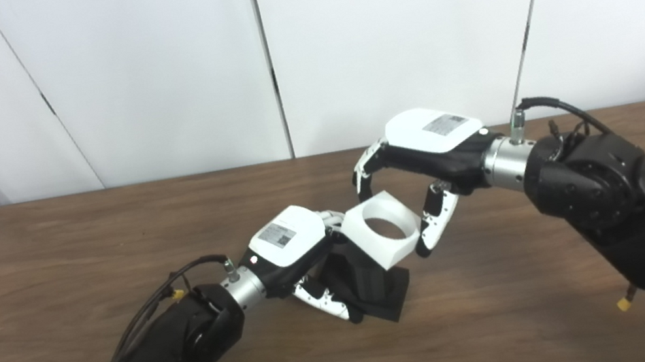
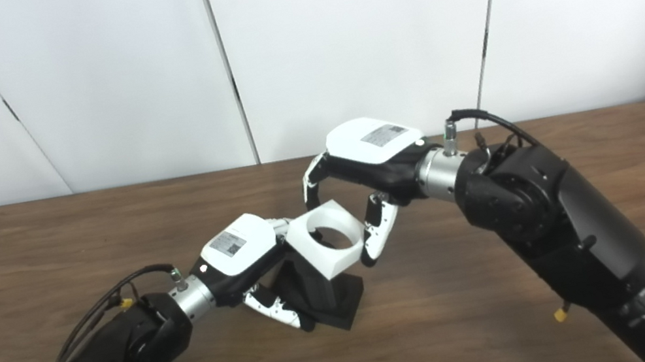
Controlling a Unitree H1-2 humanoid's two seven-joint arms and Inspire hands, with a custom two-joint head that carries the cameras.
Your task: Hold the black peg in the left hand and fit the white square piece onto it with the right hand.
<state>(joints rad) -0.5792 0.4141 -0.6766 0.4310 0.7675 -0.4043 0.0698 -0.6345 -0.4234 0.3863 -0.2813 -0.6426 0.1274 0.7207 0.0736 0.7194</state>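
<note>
My left hand [image 1: 295, 249] is shut on the black peg [image 1: 369, 275], gripping its upright block from the left. The peg leans a little and its square base [image 1: 397, 300] rests on the table. The white square piece [image 1: 381, 233] with a round hole sits on top of the peg, tilted toward me. My right hand [image 1: 417, 154] hovers over the piece from the right. Its fingers [image 1: 363, 175] curl just above the piece's far edge with a small gap. Its thumb [image 1: 434, 224] lies against the piece's right corner. The same scene shows in the right eye view, with the piece [image 2: 333, 242] on the peg [image 2: 323, 297].
The brown wooden table [image 1: 46, 269] spreads to both sides and ends at the white panelled wall [image 1: 157, 71] behind. Both forearms cross the table's front half, the right one [image 1: 626, 207] bulky at the right.
</note>
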